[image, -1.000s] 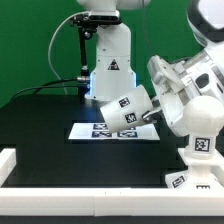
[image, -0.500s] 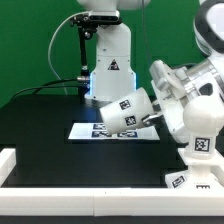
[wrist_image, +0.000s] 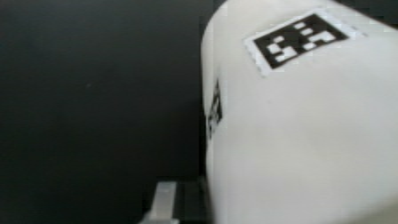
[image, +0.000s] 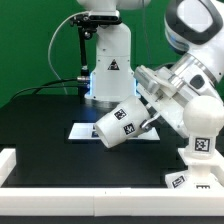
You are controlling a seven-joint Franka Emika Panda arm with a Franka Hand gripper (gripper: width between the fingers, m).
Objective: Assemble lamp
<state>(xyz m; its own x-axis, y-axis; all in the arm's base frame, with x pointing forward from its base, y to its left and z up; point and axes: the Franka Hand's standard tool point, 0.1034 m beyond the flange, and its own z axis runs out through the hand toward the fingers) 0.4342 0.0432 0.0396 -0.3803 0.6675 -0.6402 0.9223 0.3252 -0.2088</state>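
Pinched tight in the 2-finger gripper (image: 146, 118): the white plastic cone-shaped lamp shade (image: 120, 126), tilted, up in the air over the thin flat white marker board (image: 82, 131). Just beside, on the exterior view's right, the white blocky plastic base (image: 200, 140).

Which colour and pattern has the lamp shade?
The shade is white, with black-and-white square tags; the exterior view shows it best.

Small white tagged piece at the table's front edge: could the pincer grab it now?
Probably not yet. The pincer seems full, holding the lamp shade tilted in the air. The small piece lies uncovered, but the shade must go down first.
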